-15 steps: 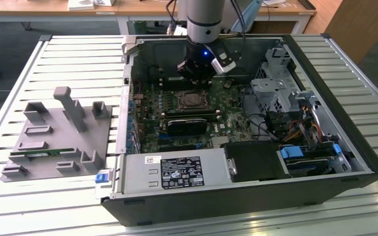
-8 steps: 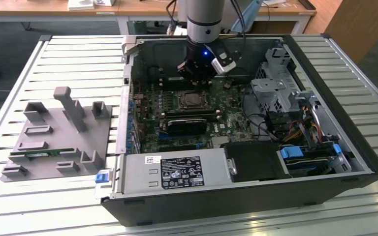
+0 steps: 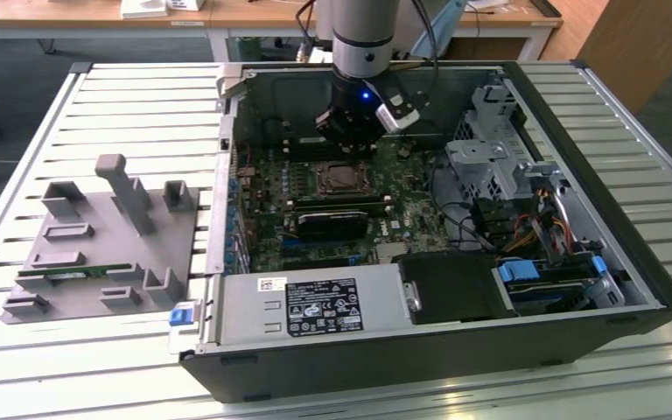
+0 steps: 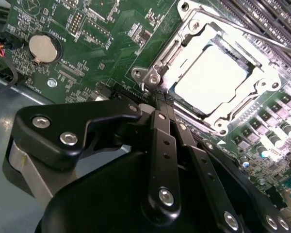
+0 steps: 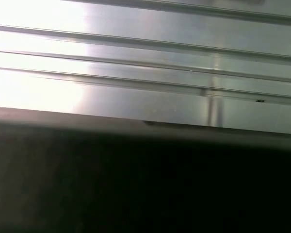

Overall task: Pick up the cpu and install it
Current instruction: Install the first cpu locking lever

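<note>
With the cpu (image 4: 211, 80) seated in its motherboard socket (image 4: 155, 60), the gripper (image 4: 160, 104) hangs just beside it, fingers together and empty; any withdrawal should avoid the socket frame.

From the exterior view I've got the arm (image 3: 363, 35) reaching down into the open PC case (image 3: 430, 350), gripper (image 3: 353, 140) hovering just above the cpu (image 3: 339, 178) in its motherboard socket (fingers hidden from here). A grey tray (image 3: 102, 254) sits on the slatted table (image 3: 32, 114), off to that view's left.
</note>
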Robot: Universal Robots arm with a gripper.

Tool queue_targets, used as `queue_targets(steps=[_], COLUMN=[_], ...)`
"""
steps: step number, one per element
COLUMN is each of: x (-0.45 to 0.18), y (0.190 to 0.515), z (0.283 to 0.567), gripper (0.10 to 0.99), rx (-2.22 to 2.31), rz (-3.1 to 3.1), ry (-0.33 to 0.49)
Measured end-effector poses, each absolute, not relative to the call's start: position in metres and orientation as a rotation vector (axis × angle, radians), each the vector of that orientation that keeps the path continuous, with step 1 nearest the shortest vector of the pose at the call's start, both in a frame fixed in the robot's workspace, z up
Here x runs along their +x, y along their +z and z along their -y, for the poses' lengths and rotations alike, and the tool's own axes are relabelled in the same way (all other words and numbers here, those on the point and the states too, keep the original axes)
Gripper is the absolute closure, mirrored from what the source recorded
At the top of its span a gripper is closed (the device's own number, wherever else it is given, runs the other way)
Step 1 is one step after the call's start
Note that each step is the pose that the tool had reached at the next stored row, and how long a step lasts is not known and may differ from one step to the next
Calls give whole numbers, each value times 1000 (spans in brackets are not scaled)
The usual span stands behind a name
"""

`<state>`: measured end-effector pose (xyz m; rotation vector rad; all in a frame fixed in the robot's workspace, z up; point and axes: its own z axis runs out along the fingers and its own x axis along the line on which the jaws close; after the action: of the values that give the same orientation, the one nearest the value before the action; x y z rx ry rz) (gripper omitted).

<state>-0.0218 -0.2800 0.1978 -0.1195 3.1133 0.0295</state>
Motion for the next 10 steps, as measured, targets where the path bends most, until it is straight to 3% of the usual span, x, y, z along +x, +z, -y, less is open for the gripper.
queue_targets(steps=[10], x=[-22], y=[201], z=[278], gripper=[980], rx=[-119], rz=[-3113], ry=[35])
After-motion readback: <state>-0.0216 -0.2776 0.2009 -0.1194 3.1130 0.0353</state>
